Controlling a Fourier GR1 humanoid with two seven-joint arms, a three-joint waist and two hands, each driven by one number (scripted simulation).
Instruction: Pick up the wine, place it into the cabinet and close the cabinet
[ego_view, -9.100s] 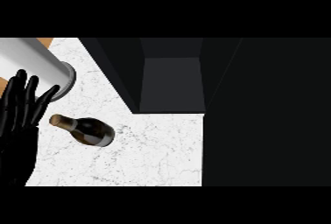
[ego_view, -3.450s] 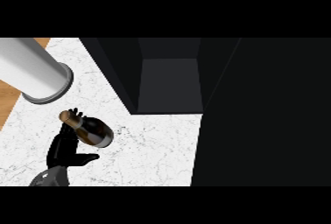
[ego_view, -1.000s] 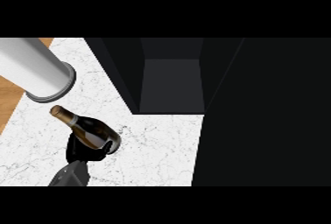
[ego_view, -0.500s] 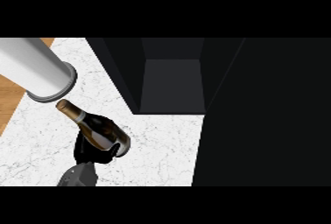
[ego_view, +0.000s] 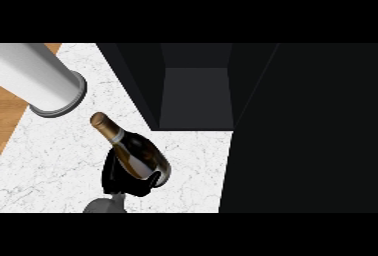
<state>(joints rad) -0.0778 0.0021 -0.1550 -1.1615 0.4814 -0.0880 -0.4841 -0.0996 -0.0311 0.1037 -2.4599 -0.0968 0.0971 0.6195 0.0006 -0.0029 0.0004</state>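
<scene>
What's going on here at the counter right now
One of the robot's hands, coming in from the lower edge, is curled around the lower part of a wine bottle. The bottle is tilted, with its neck pointing up and to the left, over the white marble counter. The dark cabinet is open just up and to the right of the bottle, and the bottle is not inside it yet. A grey cylinder shows at the upper left. The other hand is out of view.

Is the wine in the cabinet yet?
No. The wine bottle is outside, over the counter, held in the left hand.
</scene>
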